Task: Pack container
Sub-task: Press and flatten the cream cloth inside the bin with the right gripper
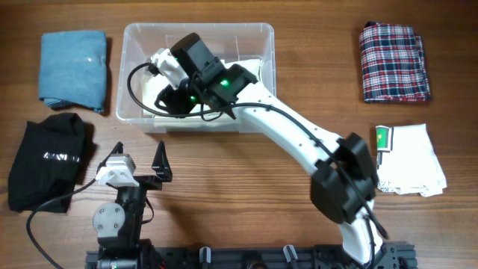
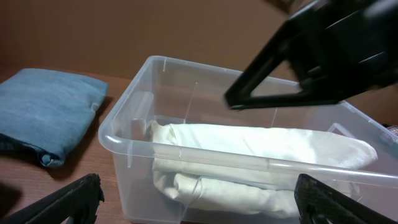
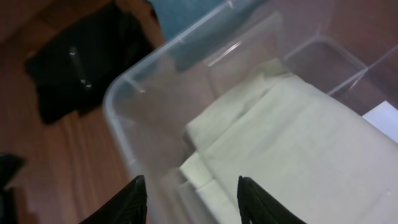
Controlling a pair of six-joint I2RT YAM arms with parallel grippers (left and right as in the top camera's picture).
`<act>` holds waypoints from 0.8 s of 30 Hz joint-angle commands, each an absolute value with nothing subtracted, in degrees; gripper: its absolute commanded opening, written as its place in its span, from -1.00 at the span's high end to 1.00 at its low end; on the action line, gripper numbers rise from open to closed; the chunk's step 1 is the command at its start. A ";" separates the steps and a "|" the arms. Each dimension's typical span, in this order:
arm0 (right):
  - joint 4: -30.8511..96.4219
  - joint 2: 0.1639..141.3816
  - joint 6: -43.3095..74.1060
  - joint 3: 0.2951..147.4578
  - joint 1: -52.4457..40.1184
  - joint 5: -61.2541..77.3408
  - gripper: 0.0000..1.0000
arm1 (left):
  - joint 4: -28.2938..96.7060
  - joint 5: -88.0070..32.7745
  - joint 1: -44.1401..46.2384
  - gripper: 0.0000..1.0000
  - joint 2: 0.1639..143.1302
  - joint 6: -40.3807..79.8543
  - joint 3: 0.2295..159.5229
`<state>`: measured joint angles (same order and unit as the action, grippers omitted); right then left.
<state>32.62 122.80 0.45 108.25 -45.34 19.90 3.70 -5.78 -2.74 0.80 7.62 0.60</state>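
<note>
The clear container (image 1: 133, 90) stands at the back left of the table, with a folded white cloth (image 1: 250, 69) lying inside it. It also shows in the left wrist view (image 2: 124, 140) and right wrist view (image 3: 134, 93), with the white cloth (image 2: 261, 146) (image 3: 298, 143) in it. My right gripper (image 3: 189, 199) is open and empty, hovering over the container's left part above the cloth. My left gripper (image 1: 142, 166) (image 2: 199, 202) is open and empty, above the table in front of the container.
A folded blue cloth (image 1: 73, 69) lies left of the container, a black garment (image 1: 48, 161) at front left. A plaid cloth (image 1: 394, 61) lies at back right, a white folded cloth with a green tag (image 1: 409, 158) below it.
</note>
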 commanded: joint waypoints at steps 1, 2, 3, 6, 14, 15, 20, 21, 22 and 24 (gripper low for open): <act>30.65 129.27 1.69 109.14 -44.99 17.56 0.08 | 3.97 -5.28 -3.05 -1.00 0.38 7.92 0.32; 30.26 131.13 1.63 109.14 -44.99 17.56 0.08 | 3.97 -5.28 -3.05 -0.99 0.38 7.92 0.32; 30.04 131.96 1.65 109.14 -44.99 17.65 0.08 | 3.97 -5.28 -3.05 -0.99 0.38 7.92 0.32; 28.93 133.71 1.50 109.14 -45.12 17.76 -0.03 | 3.97 -5.28 -3.05 -0.99 0.38 7.92 0.32; 27.38 133.95 7.01 109.19 -45.15 4.54 0.14 | 3.97 -5.28 -3.05 -0.99 0.38 7.92 0.32; 27.18 134.10 8.03 109.16 -45.17 3.70 0.22 | 3.97 -5.28 -3.05 -0.99 0.38 7.92 0.32; 24.99 138.45 10.61 109.16 -45.15 3.84 0.24 | 3.97 -5.28 -3.05 -0.99 0.38 7.92 0.32; 24.91 138.67 10.61 109.16 -45.15 3.84 0.24 | 3.97 -5.28 -3.05 -0.99 0.38 7.92 0.32; 24.91 138.67 10.55 109.16 -45.17 3.84 0.24 | 3.97 -5.28 -3.05 -0.99 0.38 7.92 0.32; 26.44 137.88 8.97 110.34 -45.15 2.55 0.24 | 3.97 -5.28 -3.05 -0.99 0.38 7.92 0.32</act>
